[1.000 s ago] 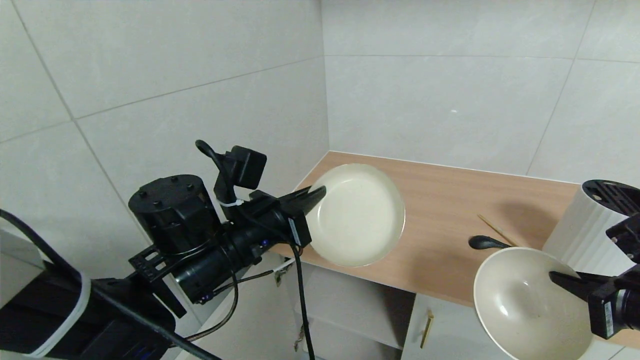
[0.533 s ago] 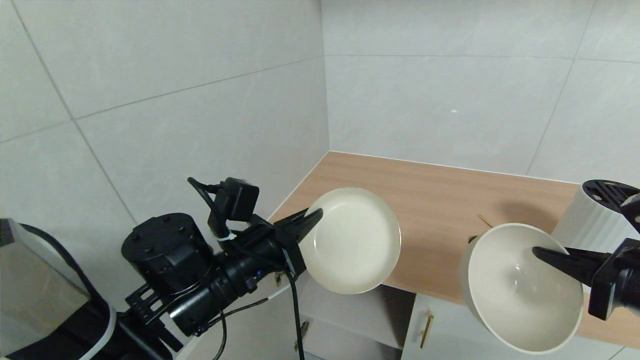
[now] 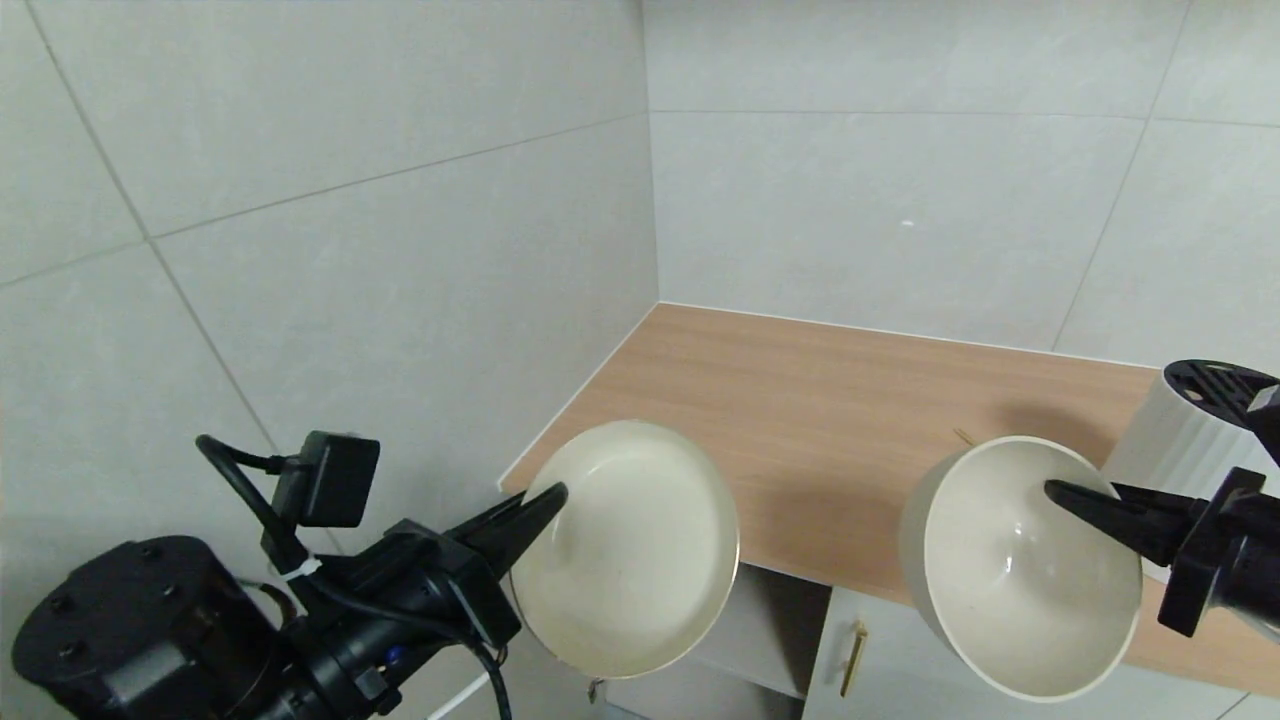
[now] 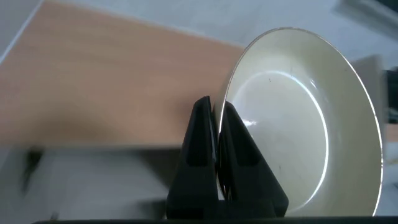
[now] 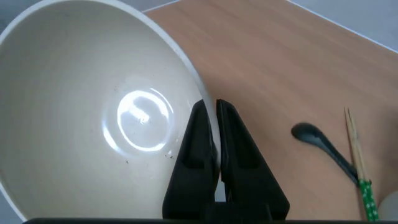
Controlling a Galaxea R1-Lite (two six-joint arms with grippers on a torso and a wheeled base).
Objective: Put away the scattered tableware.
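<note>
Crockery hung in both our tools: the left tool [image 3: 552,497] pinched the rim of the shallow round cream plate [image 3: 630,560], the right tool [image 3: 1052,489] that of the deep cream bowl [image 3: 1010,580], both dishes tilted in the air at the front edge of the wooden surface [image 3: 800,400]; a black spoon [image 5: 317,140] lay nearer our right arm.

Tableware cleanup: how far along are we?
Done: nothing visibly stowed. In hand: left gripper clamps the plate rim, right gripper clamps the bowl rim, both held clear of the counter. Left: spoon and chopsticks lie on the counter.
</note>
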